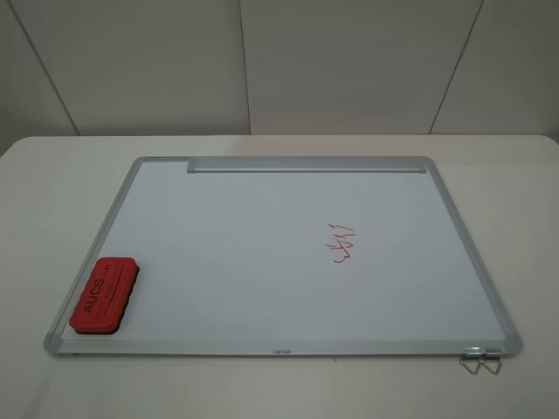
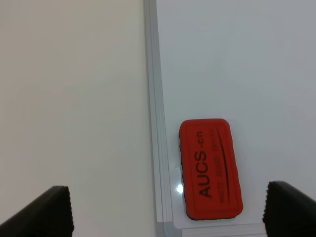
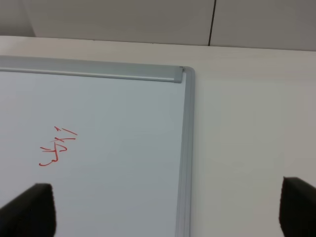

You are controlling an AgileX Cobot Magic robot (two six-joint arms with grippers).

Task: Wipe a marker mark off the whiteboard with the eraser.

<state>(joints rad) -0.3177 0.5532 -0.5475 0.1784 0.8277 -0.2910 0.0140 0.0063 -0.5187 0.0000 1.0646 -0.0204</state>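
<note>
Nothing picked up yet. The whiteboard (image 1: 262,262) lies flat on the bench (image 1: 52,192), tray strip at twelve o'clock, wire clips at the five o'clock corner. The eraser (image 1: 106,295) sits on the board at about eight o'clock, just inside the frame, lettering up. The marker mark (image 1: 342,244), a small red scribble, is over toward three o'clock, well apart from the eraser.

My left tool (image 2: 168,210) hangs above the eraser with its jaws spread wide and nothing between them; in the left wrist view the red block lies nearer one finger (image 2: 291,207) than the other, so I judge I need to shift sideways until it is centred. My right tool (image 3: 168,210) is also released and empty, held back on the near side, facing the board's far right corner with the scribble in view.

To do this well, I reckon I come straight down with the left, close across the eraser's narrow sides, and grip above the felt so the base stays flat. The frame runs just beside the block; a finger landing on that rail could tip the grasp.
</note>
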